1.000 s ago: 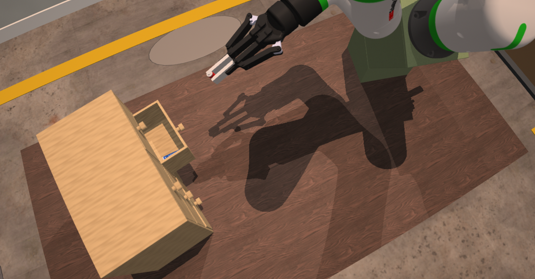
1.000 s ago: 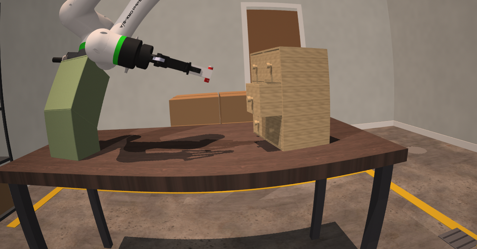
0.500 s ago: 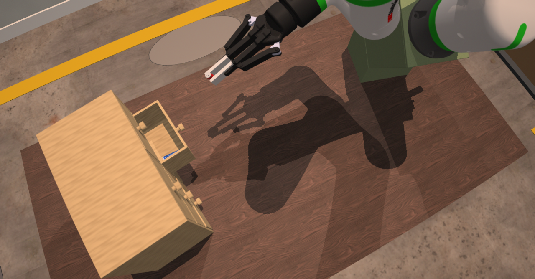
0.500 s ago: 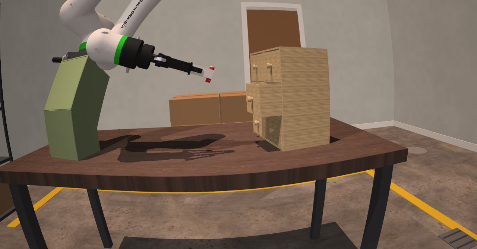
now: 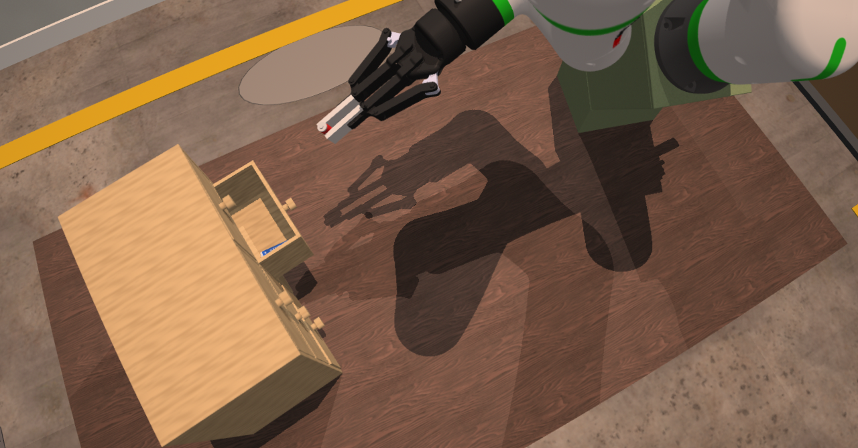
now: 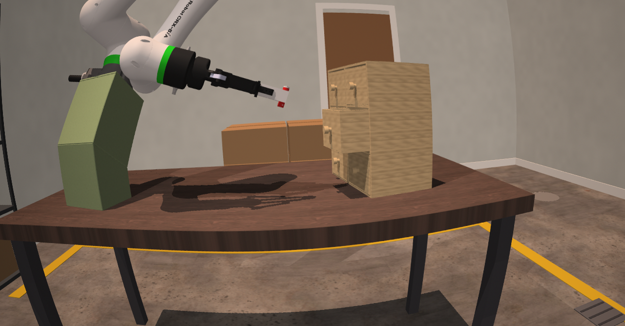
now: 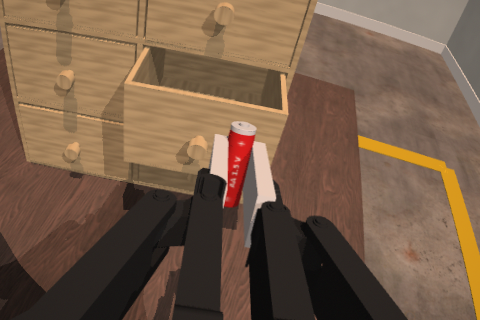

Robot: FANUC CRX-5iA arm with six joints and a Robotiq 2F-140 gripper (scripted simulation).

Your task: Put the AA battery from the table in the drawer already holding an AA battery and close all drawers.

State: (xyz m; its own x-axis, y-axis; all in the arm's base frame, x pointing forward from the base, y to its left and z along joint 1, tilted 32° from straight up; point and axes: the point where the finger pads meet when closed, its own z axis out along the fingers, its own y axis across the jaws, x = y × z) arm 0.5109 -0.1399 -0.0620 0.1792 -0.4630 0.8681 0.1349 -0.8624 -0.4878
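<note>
My gripper [image 5: 330,131] [image 6: 283,95] [image 7: 235,159] is shut on a red AA battery [image 7: 239,160] [image 6: 281,104], which sticks out past both edges of the white finger pads. It is held in the air in front of the chest [image 5: 179,277] [image 6: 400,127] [image 7: 75,60], level with its upper part. The middle drawer [image 5: 287,259] [image 6: 354,127] [image 7: 160,130] of the column at the right of the wrist view is pulled partly out. A blue battery [image 5: 273,247] lies in it by one side wall in the top view. The wrist view does not show the drawer's floor.
Knobs of the pushed-in drawers [image 7: 224,14] [image 7: 65,80] stick out around the open one. Below it, the bottom drawer [image 6: 358,171] is pushed in, its front in shadow. The arm's green pedestal [image 5: 612,85] [image 6: 93,149] stands at the table's other end.
</note>
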